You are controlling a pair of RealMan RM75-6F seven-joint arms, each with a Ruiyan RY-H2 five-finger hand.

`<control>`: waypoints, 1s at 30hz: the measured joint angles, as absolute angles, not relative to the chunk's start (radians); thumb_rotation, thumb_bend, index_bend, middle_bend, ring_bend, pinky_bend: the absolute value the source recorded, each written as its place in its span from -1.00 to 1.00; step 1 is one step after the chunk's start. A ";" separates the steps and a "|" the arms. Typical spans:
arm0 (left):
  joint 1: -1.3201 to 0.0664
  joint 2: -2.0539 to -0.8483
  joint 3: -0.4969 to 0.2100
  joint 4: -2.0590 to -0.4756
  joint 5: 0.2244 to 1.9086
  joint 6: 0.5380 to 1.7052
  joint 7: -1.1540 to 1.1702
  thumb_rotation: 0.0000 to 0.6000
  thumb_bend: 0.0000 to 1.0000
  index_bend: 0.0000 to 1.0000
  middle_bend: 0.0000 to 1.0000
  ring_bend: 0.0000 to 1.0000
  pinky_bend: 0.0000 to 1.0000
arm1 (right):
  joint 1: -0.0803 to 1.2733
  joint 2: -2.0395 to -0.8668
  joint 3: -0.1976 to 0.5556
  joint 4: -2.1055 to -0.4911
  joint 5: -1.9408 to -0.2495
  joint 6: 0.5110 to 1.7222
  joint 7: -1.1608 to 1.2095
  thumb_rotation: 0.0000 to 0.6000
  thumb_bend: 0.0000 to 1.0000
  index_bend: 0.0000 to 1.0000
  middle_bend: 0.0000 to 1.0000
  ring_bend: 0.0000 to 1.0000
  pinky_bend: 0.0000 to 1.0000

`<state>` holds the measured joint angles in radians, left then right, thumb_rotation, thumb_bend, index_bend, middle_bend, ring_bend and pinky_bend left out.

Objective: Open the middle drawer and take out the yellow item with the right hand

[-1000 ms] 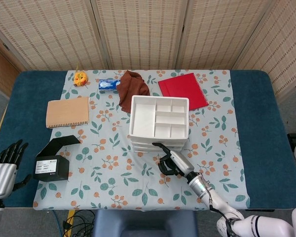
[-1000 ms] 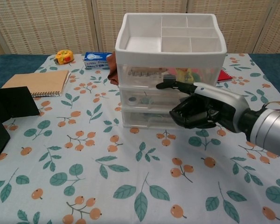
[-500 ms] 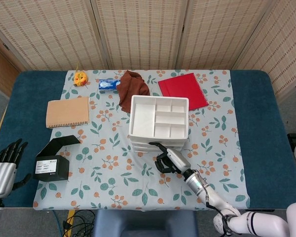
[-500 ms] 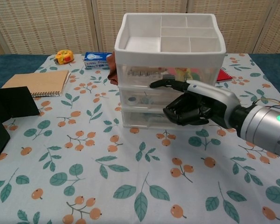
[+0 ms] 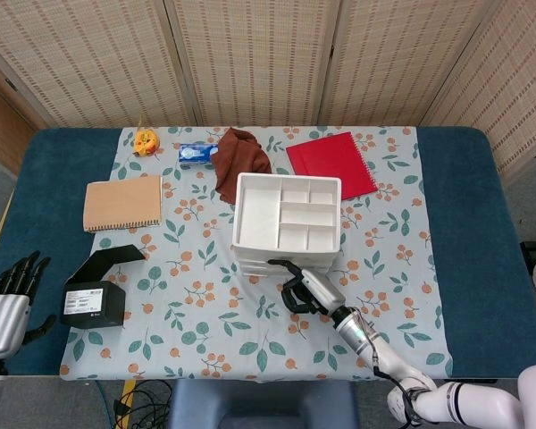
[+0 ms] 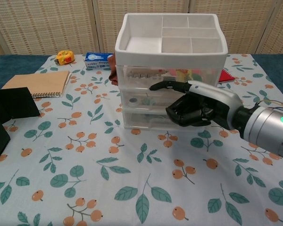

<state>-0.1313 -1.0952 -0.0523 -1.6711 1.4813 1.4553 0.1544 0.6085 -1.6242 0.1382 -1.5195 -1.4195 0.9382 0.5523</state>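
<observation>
Tabletop: hand [image 6: 198,106] masking drawer [image 6: 146,99] (contents unclear)

A staged test room, homely in dress: woven folding screens [image 5: 250,58] stand at the far side, and a leaf-and-berry printed cloth [image 5: 205,304] covers the blue counter [image 5: 469,223].

Bright, even indoor light in both views. Sharp focus throughout. Only soft, faint shadows fall beneath the right hand [image 6: 198,107]. No glare or blur.
</observation>
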 measured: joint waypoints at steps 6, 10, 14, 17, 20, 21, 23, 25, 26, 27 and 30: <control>-0.133 -1.096 -0.051 -1.674 1.484 1.453 0.160 1.00 -0.55 -0.94 -0.94 -0.89 -0.73 | 0.601 -1.616 0.121 -1.532 -1.435 0.952 0.562 1.00 0.24 -0.59 0.59 0.84 1.00; -0.134 -1.096 -0.050 -1.675 1.485 1.453 0.161 1.00 -0.55 -0.94 -0.94 -0.89 -0.73 | 0.593 -1.608 0.105 -1.548 -1.448 0.962 0.563 1.00 0.24 -0.59 0.59 0.84 1.00; -0.134 -1.097 -0.049 -1.673 1.485 1.452 0.160 1.00 -0.55 -0.94 -0.94 -0.89 -0.73 | 0.582 -1.600 0.086 -1.569 -1.455 0.972 0.561 1.00 0.24 -0.59 0.59 0.84 1.00; -0.135 -1.098 -0.048 -1.672 1.486 1.450 0.161 1.00 -0.55 -0.94 -0.94 -0.89 -0.73 | 0.574 -1.592 0.074 -1.585 -1.459 0.979 0.553 1.00 0.24 -0.73 0.59 0.84 1.00; -0.136 -1.099 -0.048 -1.672 1.486 1.450 0.160 1.00 -0.55 -0.94 -0.94 -0.89 -0.73 | 0.567 -1.578 0.060 -1.600 -1.465 0.982 0.547 1.00 0.24 -0.93 0.59 0.84 1.00; -0.136 -1.099 -0.048 -1.672 1.486 1.449 0.159 1.00 -0.55 -0.94 -0.94 -0.89 -0.73 | 0.564 -1.572 0.055 -1.606 -1.466 0.983 0.546 1.00 0.24 -0.94 0.59 0.84 1.00; -0.137 -1.099 -0.048 -1.670 1.487 1.449 0.157 1.00 -0.55 -0.94 -0.94 -0.89 -0.73 | 0.558 -1.562 0.047 -1.616 -1.467 0.986 0.542 1.00 0.24 -0.95 0.58 0.84 1.00; -0.138 -1.100 -0.048 -1.669 1.487 1.447 0.158 1.00 -0.55 -0.94 -0.94 -0.89 -0.73 | 0.552 -1.552 0.038 -1.627 -1.469 0.988 0.534 1.00 0.24 -0.97 0.58 0.84 1.00; -0.140 -1.101 -0.048 -1.668 1.488 1.445 0.158 1.00 -0.55 -0.94 -0.94 -0.89 -0.73 | 0.549 -1.549 0.035 -1.632 -1.469 0.989 0.532 1.00 0.24 -0.97 0.58 0.84 1.00; -0.140 -1.101 -0.048 -1.668 1.488 1.445 0.158 1.00 -0.55 -0.94 -0.94 -0.89 -0.73 | 0.547 -1.544 0.031 -1.638 -1.469 0.990 0.528 1.00 0.24 -0.97 0.58 0.84 1.00; -0.141 -1.102 -0.048 -1.668 1.491 1.447 0.156 1.00 -0.55 -0.94 -0.94 -0.89 -0.73 | 0.543 -1.527 0.019 -1.661 -1.478 0.991 0.516 1.00 0.24 -0.97 0.57 0.84 1.00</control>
